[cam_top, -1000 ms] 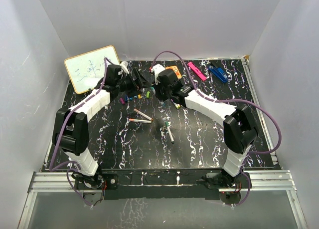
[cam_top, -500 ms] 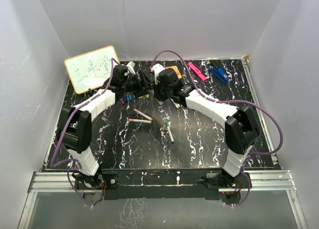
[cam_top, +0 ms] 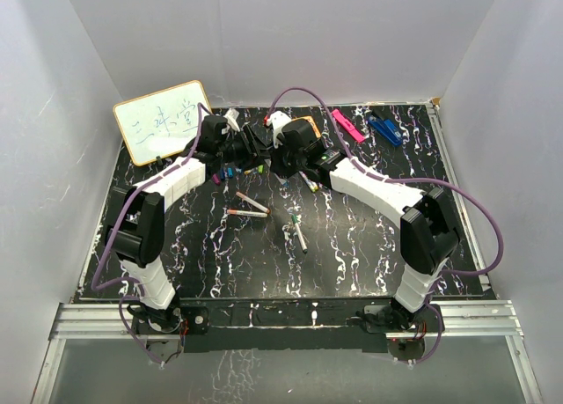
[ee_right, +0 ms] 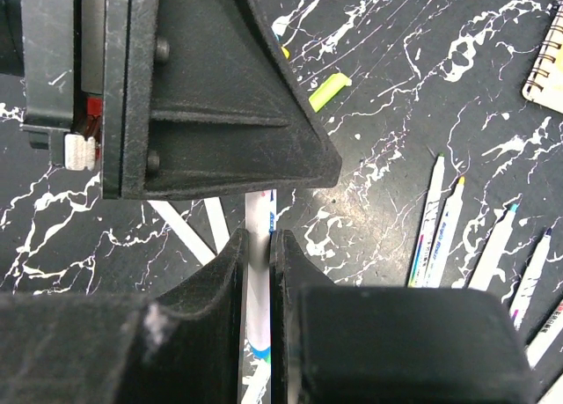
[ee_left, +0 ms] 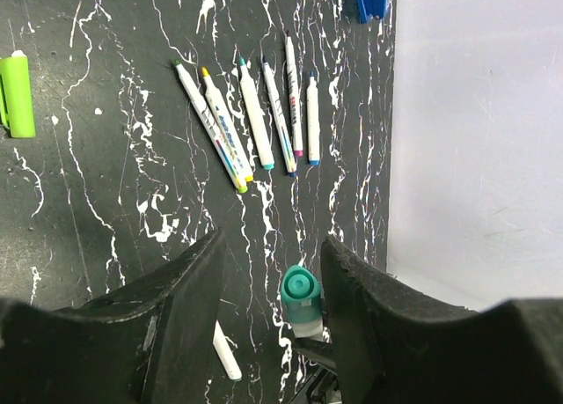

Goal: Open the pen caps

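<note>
Teal pen cap (ee_left: 300, 290), left end effector (ee_left: 273, 246) closing

The desk (ee_left: 106, 157) is showing black with white marble veins, one pen cap (ee_left: 301, 290) is glowing teal, another cap (ee_left: 16, 96) lime-green, and the pens (ee_left: 255, 113) are looking white-barrelled.

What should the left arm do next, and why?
Probably close the left gripper on the teal cap. Its jaws stand apart with the cap between them, nearer one finger, while the right gripper is shut on the pen barrel. With both ends gripped, a pull apart should free the cap.
</note>
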### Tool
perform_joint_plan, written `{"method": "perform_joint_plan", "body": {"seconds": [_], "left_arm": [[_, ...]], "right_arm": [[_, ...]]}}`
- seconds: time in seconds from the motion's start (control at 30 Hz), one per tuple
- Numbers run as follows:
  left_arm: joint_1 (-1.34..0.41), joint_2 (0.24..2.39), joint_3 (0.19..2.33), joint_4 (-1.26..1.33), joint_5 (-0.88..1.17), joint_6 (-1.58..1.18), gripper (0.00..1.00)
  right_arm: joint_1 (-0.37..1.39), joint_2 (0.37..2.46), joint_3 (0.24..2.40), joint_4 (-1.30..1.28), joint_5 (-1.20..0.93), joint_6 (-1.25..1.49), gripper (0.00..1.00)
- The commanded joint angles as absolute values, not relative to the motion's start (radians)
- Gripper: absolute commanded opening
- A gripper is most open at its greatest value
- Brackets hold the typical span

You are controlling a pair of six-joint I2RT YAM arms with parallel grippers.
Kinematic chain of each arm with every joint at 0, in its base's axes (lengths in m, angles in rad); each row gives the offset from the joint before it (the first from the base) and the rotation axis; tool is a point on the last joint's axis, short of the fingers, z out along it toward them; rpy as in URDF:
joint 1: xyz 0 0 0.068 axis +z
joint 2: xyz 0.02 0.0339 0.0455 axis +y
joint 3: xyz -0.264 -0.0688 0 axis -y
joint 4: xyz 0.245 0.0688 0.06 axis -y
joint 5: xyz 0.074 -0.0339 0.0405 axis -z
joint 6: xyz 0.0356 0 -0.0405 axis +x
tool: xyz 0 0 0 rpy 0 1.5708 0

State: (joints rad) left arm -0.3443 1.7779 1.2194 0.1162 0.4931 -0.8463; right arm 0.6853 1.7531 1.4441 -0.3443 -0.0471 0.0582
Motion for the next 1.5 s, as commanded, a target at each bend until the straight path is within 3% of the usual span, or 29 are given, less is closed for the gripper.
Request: {"method": "perform_joint_plan", "body": {"seconds": [0.0,0.2,0.4,0.63,0.87,0.9,0.93,1.0,1.03,1.17,1.27,1.47], "left_arm": [[-0.347,1.758,1.265,0.126,0.479,-0.848,0.47],[-0.347,1.762,1.28,0.128,0.469,-0.853,0.46],[-0.347,1.764,1.284,0.138,0.481,-0.859,0.32],[-0.35,1.764,1.271,0.155,0.506,-0.867,0.23],[-0.351,1.764,1.261,0.174,0.526,-0.871,0.0],[-0.35,1.764,1.257,0.179,0.533,-0.875,0.0],[-0.35,1.765,1.254,0.187,0.539,-0.88,0.0],[-0.35,1.768,1.25,0.199,0.552,-0.886,0.0],[-0.351,1.769,1.252,0.197,0.555,-0.887,0.0],[-0.352,1.767,1.259,0.198,0.565,-0.888,0.0],[-0.353,1.766,1.264,0.203,0.577,-0.895,0.0],[-0.365,1.764,1.263,0.208,0.58,-0.9,0.0]], "right_arm": [[0.684,1.701,1.481,-0.327,-0.063,0.062,0.0],[0.683,1.69,1.459,-0.331,-0.06,0.06,0.0],[0.683,1.683,1.447,-0.33,-0.058,0.061,0.0],[0.683,1.693,1.455,-0.321,-0.054,0.062,0.0],[0.683,1.707,1.46,-0.321,-0.053,0.063,0.0],[0.683,1.709,1.461,-0.321,-0.054,0.064,0.02],[0.683,1.71,1.459,-0.321,-0.056,0.065,0.13],[0.683,1.712,1.46,-0.32,-0.06,0.067,0.48],[0.683,1.713,1.46,-0.319,-0.061,0.069,0.57],[0.683,1.726,1.467,-0.315,-0.066,0.075,0.64],[0.683,1.735,1.475,-0.31,-0.068,0.082,0.64],[0.683,1.769,1.493,-0.295,-0.075,0.096,0.51]]}}
